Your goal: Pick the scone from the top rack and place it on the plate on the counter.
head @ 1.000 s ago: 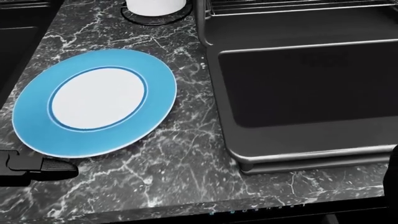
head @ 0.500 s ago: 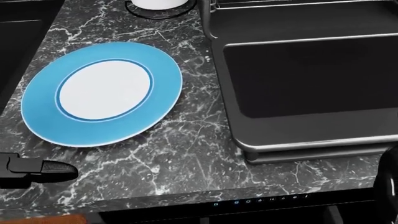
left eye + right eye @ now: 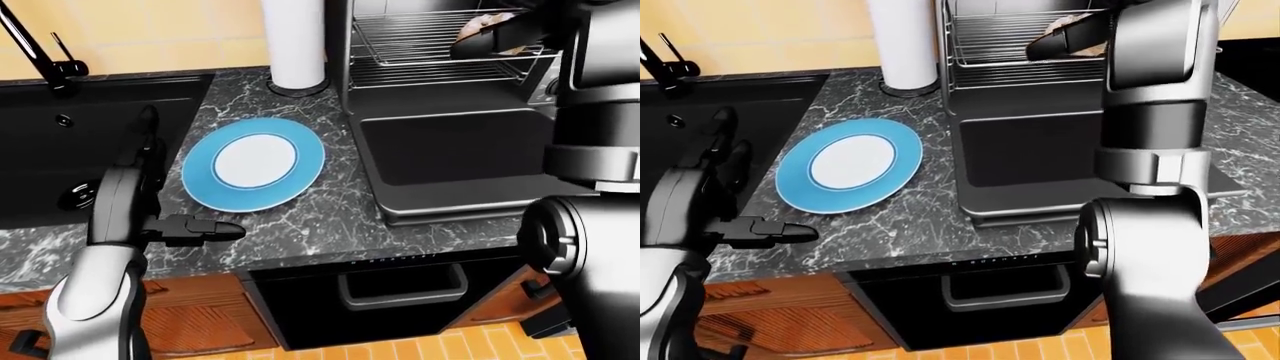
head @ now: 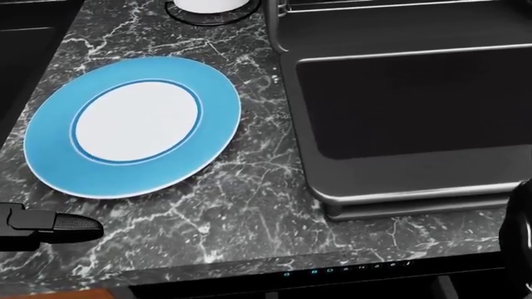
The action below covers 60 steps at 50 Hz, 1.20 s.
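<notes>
Dark marbled stone tops the table (image 4: pixel 249 205). Nearest, the left hand (image 3: pixel 195 229) hovers with fingers together, holding nothing. Beyond lies the blue plate (image 4: pixel 133 124). Farthest, the scone (image 3: pixel 478 25) sits on the top rack (image 3: pixel 420 34); the right hand (image 3: pixel 495 37) reaches it, grip unclear. Likely light and crumbly: take its sides gently.

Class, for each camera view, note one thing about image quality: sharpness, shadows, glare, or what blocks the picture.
Head view: sharp and evenly lit, the plate casting almost no shadow. Left-eye view: the oven door is flat black without glare. Right-eye view: the right arm blocks much of the picture.
</notes>
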Tool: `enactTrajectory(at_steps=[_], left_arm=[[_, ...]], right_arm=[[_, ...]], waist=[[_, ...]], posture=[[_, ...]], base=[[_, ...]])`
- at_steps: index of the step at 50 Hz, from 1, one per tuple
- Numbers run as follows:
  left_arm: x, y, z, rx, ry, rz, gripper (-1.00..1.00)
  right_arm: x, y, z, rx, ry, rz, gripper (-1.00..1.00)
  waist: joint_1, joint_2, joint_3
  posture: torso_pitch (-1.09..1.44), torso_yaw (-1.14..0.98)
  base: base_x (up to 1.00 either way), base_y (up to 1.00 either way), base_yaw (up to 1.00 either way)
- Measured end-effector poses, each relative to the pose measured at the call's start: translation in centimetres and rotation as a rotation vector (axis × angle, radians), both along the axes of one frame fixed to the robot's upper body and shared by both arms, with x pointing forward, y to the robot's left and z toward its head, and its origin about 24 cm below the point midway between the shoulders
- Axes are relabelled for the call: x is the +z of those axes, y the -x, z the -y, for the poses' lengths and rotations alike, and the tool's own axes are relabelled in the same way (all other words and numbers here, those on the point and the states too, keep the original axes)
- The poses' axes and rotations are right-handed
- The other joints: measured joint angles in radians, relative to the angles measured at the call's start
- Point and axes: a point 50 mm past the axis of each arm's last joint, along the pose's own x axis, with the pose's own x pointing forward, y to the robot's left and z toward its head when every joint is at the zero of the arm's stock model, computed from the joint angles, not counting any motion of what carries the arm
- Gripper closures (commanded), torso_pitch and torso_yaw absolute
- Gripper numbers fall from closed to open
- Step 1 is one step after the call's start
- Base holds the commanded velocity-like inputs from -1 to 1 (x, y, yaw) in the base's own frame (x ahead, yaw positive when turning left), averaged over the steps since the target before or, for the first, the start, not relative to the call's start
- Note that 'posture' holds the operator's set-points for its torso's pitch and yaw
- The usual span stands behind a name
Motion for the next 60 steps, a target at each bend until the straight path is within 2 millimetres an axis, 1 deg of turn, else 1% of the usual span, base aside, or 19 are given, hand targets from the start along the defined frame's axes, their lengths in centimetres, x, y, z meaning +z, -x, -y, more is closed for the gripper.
enactTrajectory(at_steps=[10,17,23,25,26,27,28,30,34,35,37,38,41,43,45,49,56,57,60], left_arm=[[0.0,0.4,-0.1,0.002,0.002,0.0,-1.0],[-0.1,0.2,-0.1,0.002,0.003,-0.006,-1.0],[-0.3,0.2,-0.2,0.004,0.004,-0.009,-1.0],[-0.3,0.3,-0.2,0.005,0.003,-0.008,-1.0],[-0.3,0.3,-0.2,0.006,0.003,-0.007,-1.0],[-0.2,0.4,-0.2,0.007,0.003,-0.005,-1.0],[-0.2,0.4,-0.2,0.007,0.003,-0.004,-1.0],[-0.3,0.4,-0.2,0.008,0.004,-0.004,-1.0],[-0.3,0.6,-0.3,0.008,0.004,-0.005,-1.0],[-0.3,0.6,-0.3,0.01,0.004,-0.005,-1.0],[-0.3,0.7,-0.3,0.012,0.005,-0.005,-1.0],[-0.3,0.8,-0.4,0.012,0.005,-0.005,-1.0],[-0.3,0.8,-0.4,0.013,0.004,-0.003,-1.0],[-0.4,0.8,-0.4,0.014,0.004,-0.004,-1.0],[-0.4,0.8,-0.4,0.015,0.005,-0.004,-1.0],[-0.3,1.0,-0.5,0.019,0.004,-0.002,-1.0],[-0.1,1.1,-0.6,0.022,0.002,0.004,-1.0],[-0.1,1.1,-0.6,0.021,0.002,0.003,-1.0],[0.1,1.1,-0.6,0.021,0.001,0.004,-1.0]], right_arm=[[-0.5,-1.1,-0.2,-0.002,-0.011,-0.022,-1.0],[-0.6,-1.7,-0.2,-0.009,-0.012,-0.028,-1.0],[-0.6,-1.8,0.1,-0.017,-0.015,-0.026,-0.98],[-0.6,-1.8,0.2,-0.019,-0.015,-0.027,-0.87],[-0.6,-1.8,0.3,-0.02,-0.014,-0.027,-0.76],[-0.7,-1.8,0.3,-0.021,-0.013,-0.028,-0.73],[-0.7,-1.8,0.4,-0.022,-0.013,-0.029,-0.64],[-0.8,-1.8,0.4,-0.024,-0.012,-0.032,-0.52],[-0.5,-1.6,0.6,-0.032,-0.002,-0.02,-0.37],[-0.5,-1.6,0.6,-0.033,0.0,-0.017,-0.29],[-0.4,-1.6,0.6,-0.037,0.005,-0.012,-0.22],[-0.3,-1.6,0.6,-0.037,0.006,-0.01,-0.14],[-0.3,-1.6,0.5,-0.038,0.015,-0.004,-0.05],[-0.2,-1.6,0.5,-0.038,0.018,0.0,0.05],[-0.2,-1.5,0.5,-0.039,0.021,0.002,0.11],[-0.1,-1.5,0.4,-0.037,0.03,0.006,0.15],[-0.2,-1.4,0.3,-0.035,0.042,0.011,0.16],[-0.2,-1.4,0.2,-0.034,0.042,0.011,0.22],[-0.2,-1.3,0.2,-0.027,0.052,0.013,0.25]], waist=[[0.0,0.001,0.001],[0.002,0.0,0.001],[0.002,-0.002,0.002],[0.002,-0.003,0.002],[0.002,-0.003,0.002],[0.002,-0.003,0.002],[0.002,-0.003,0.002],[0.002,-0.003,0.002],[0.002,-0.003,0.002],[0.002,-0.003,0.002],[0.001,-0.004,0.0],[0.001,-0.004,0.0],[0.001,-0.005,-0.002],[0.001,-0.006,-0.003],[0.0,-0.006,-0.003],[0.0,-0.007,-0.004],[0.0,-0.007,-0.007],[0.0,-0.007,-0.007],[0.0,-0.009,-0.008]], posture=[[0.0,0.0],[0.0,0.0],[0.0,0.0],[0.0,0.0],[0.0,0.0],[0.0,0.0],[0.0,0.0],[0.0,0.0],[0.0,0.0],[0.0,0.0],[0.0,0.0],[0.0,0.0],[0.0,0.0],[0.0,0.0],[0.0,0.0],[0.0,0.0],[0.0,0.0],[0.0,0.0],[0.0,0.0]], base=[[0.0,0.0,0.0],[0.0,0.0,0.0],[0.0,0.0,0.0],[0.0,0.0,0.0],[0.0,0.0,0.0],[0.0,0.0,0.0],[0.0,0.0,0.0],[0.0,0.0,0.0],[0.0,0.0,0.0],[0.0,0.0,0.0],[0.0,0.0,0.0],[0.0,0.0,0.0],[0.0,0.0,0.0],[0.0,0.0,0.0],[0.0,0.0,0.0],[0.0,0.0,0.0],[0.0,0.0,0.0],[0.0,0.0,0.0],[0.0,0.0,0.0]])
